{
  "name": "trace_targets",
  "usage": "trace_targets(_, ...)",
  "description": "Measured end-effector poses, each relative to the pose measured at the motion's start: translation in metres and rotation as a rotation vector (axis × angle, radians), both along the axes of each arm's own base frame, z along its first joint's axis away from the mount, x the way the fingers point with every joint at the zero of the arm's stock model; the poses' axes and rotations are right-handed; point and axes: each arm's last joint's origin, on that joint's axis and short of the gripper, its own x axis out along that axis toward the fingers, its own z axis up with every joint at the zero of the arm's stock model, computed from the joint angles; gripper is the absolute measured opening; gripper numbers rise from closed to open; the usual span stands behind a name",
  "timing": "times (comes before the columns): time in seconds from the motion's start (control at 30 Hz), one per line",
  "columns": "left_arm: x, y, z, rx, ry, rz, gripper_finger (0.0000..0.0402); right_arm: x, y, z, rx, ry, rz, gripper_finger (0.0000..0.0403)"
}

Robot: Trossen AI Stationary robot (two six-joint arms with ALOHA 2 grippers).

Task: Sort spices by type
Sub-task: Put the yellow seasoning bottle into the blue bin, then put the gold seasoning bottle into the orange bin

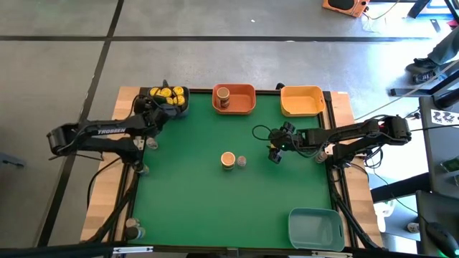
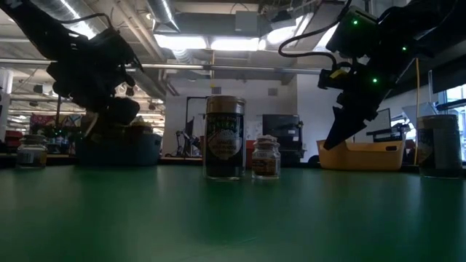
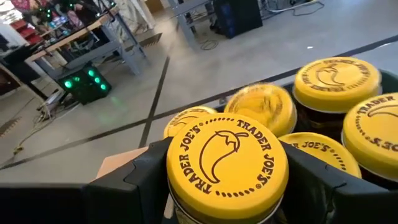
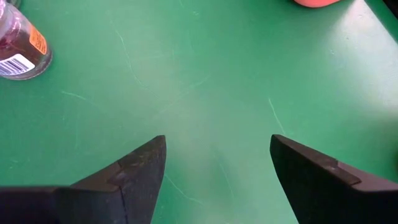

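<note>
My left gripper (image 3: pixel 227 186) is over the dark bin (image 1: pixel 179 107) at the table's far left corner, shut on a yellow-lidded spice jar (image 3: pixel 227 163). Several more yellow-lidded jars (image 3: pixel 336 81) stand in that bin. A tan-lidded jar (image 1: pixel 228 159) and a tiny jar (image 1: pixel 242 161) stand upright at the table's middle, also seen in the low view as the tall jar (image 2: pixel 224 138) and the small jar (image 2: pixel 266 157). My right gripper (image 1: pixel 275 153) hovers open to their right, fingers slanting down (image 2: pixel 342 135); its wrist view shows the tiny jar (image 4: pixel 18 43). My left gripper pinches the yellow-lidded jar between its two fingers (image 3: pixel 140 180), which stand on opposite sides of the jar body just under the lid (image 3: pixel 186 208). The jar is upright, its lid higher than the neighbouring lids in the bin. Whether its base rests in the bin is hidden.
An orange bin (image 1: pixel 247 106) at the far edge holds one tan-lidded jar (image 1: pixel 223 94). A yellow bin (image 1: pixel 301 107) sits to its right and a blue bin (image 1: pixel 315 228) in the near right corner. Further jars (image 1: pixel 133 229) stand off the mat's left side.
</note>
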Motion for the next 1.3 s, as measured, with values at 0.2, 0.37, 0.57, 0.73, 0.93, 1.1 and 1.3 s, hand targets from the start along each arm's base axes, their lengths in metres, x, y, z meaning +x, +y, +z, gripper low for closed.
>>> trace_targets(0.2,-0.007,0.003,-0.006,-0.004,-0.111,0.068,0.0235,0.000,0.001,0.000,0.016,0.000,0.010,0.0287)
trace_targets(0.37,-0.007,0.004,-0.006,-0.018,-0.113,0.046,0.0245,0.000,0.001,0.000,0.016,0.000,0.010,0.0287)
trace_targets(0.57,-0.007,0.003,-0.005,-0.019,-0.126,0.044,0.0279,0.000,0.001,0.000,0.016,0.000,0.010,0.0287)
trace_targets(0.73,-0.010,-0.001,0.002,-0.022,-0.126,-0.007,0.0284,0.000,0.001,0.000,0.016,0.000,0.010,0.0287)
trace_targets(0.93,-0.014,-0.010,0.019,-0.027,-0.205,-0.162,0.0283,0.000,0.000,0.000,0.016,0.000,0.010,0.0287)
trace_targets(1.1,-0.015,-0.017,0.032,-0.044,-0.313,-0.322,0.0279,0.000,0.001,0.000,0.016,0.000,0.011,0.0287)
trace_targets(1.3,-0.011,-0.028,0.041,-0.087,-0.447,-0.519,0.0279,0.000,0.001,0.000,0.016,0.000,0.011,0.0287)
